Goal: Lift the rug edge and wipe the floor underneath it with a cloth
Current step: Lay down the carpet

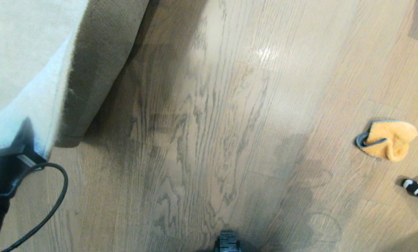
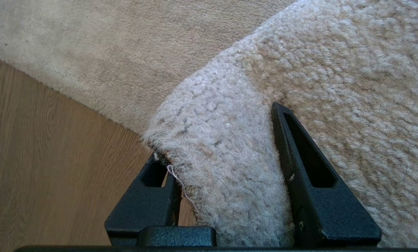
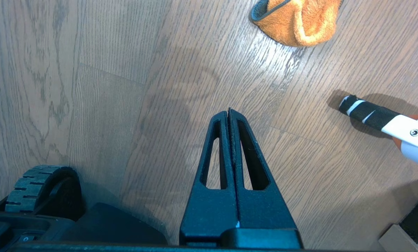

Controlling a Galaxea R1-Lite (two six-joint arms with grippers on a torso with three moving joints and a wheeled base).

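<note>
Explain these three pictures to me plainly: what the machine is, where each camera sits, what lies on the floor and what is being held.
This is a wheeled robot with two arms, each ending in black jaws. The wide picture comes from a camera on its head, looking down at the grey-brown wooden plank floor. The other two come from cameras on its wrists, behind the jaws. The left gripper has its jaws shut on the edge of the pale grey short-pile rug, lifted so that its tan woven backing shows. The right gripper hangs empty above the floor, jaws shut. The small orange-yellow microfibre cloth with dark grey edging lies crumpled and untouched on the floor. A black-and-white striped rod lies nearby.
</note>
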